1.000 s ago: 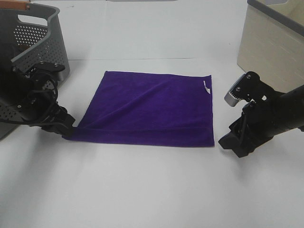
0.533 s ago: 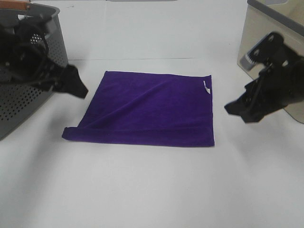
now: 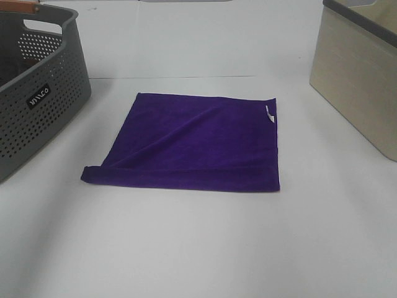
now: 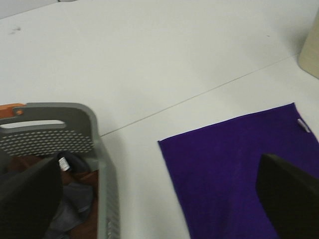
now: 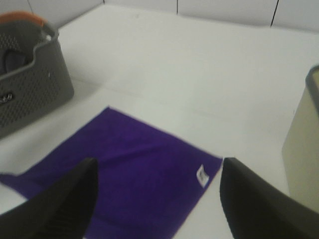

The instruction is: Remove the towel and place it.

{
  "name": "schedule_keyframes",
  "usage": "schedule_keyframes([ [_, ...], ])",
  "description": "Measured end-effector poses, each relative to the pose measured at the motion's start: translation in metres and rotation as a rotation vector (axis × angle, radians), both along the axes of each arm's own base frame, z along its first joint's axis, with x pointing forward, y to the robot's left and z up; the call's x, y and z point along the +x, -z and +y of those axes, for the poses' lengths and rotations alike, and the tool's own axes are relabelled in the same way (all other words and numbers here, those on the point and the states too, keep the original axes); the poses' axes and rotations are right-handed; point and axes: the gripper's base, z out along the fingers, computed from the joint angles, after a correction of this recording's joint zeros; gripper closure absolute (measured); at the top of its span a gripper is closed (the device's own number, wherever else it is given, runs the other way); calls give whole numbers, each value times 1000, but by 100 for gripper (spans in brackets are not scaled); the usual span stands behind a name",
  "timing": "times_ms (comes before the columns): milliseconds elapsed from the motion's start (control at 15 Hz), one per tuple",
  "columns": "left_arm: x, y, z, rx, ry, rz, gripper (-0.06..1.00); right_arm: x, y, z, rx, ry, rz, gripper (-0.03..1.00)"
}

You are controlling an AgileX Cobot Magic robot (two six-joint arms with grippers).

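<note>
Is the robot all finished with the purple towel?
It looks finished. The towel lies spread on the white table, outside the grey basket, with one fold along its near edge. Nothing is in hand: both grippers, left and right, are open and empty, up above it. Nothing seems left.

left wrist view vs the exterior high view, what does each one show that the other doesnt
Only the left wrist view shows the left gripper, its dark fingers spread wide, and the clothes lying inside the grey basket. Only the exterior high view shows the whole towel, including its near fold, and the basket's black label. Both show the towel, its white tag, the basket and the beige bin.
</note>
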Motion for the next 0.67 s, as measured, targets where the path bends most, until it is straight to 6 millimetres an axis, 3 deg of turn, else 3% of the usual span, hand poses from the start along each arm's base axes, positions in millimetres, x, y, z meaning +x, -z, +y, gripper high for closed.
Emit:
schedule_keyframes([
  [200,-33,-17,17,72,-91,66,-4,-28,6,-18,-191,87,342,35],
  [267,-41,-21,20,76,-102,79,-3,-34,6,-21,-221,97,370,35],
  [333,-68,-26,28,92,-122,109,-3,-59,4,-26,-278,97,412,35],
  [400,-82,-26,31,95,-130,107,-3,-76,3,-27,-279,101,383,35],
  [667,-148,10,46,75,-160,168,-3,-144,25,-32,-255,130,282,35],
])
